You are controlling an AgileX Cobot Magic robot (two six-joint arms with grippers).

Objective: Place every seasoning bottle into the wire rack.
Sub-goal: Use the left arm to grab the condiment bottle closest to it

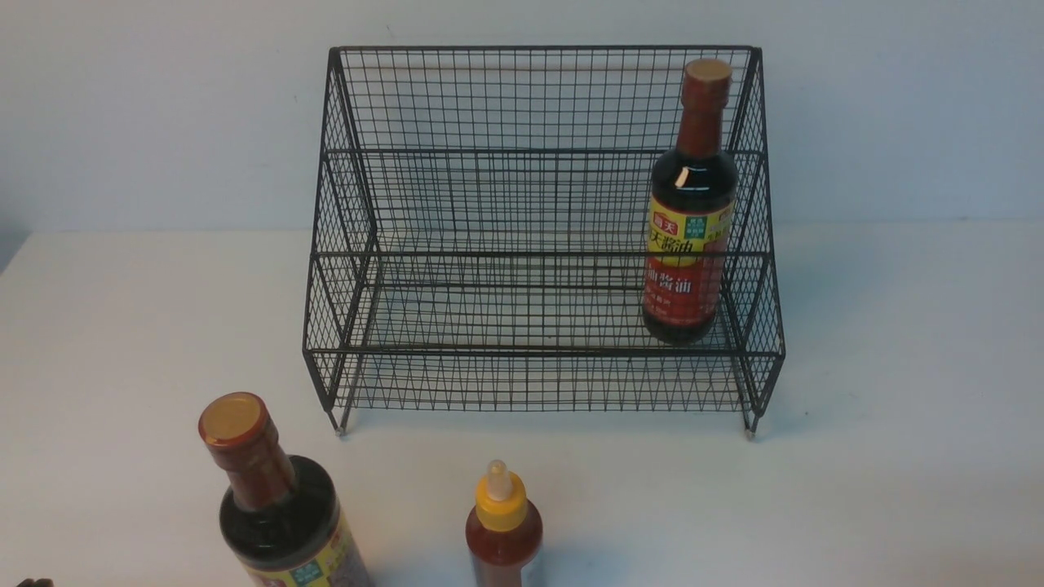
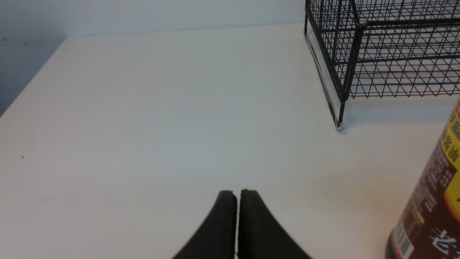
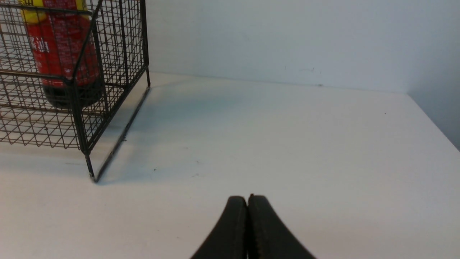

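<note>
While left gripper (image 2: 237, 196) and right gripper (image 3: 247, 201) are pressing empty jaws together, soy bottle (image 1: 689, 244) is standing at rack's (image 1: 522, 350) 3 o'clock end; second soy bottle (image 1: 277, 514) and red bottle (image 1: 503, 530) are standing outside, 7 and 6 o'clock.

Front view findings:
- Soy bottle (image 1: 277, 514) at seven o'clock is cut off below its shoulder, with the label mostly out of frame.
- Red sauce bottle (image 1: 503, 530) at six o'clock is cut off mid-body.
- Dark object (image 1: 33, 582) at eight o'clock, in the corner, shows too little to identify.
- Second soy bottle (image 1: 689, 212) at two o'clock has its lower label screened by the rack (image 1: 522, 152) mesh, and the small print is illegible.

Both wrist views crop the rack at the frame edges.
</note>
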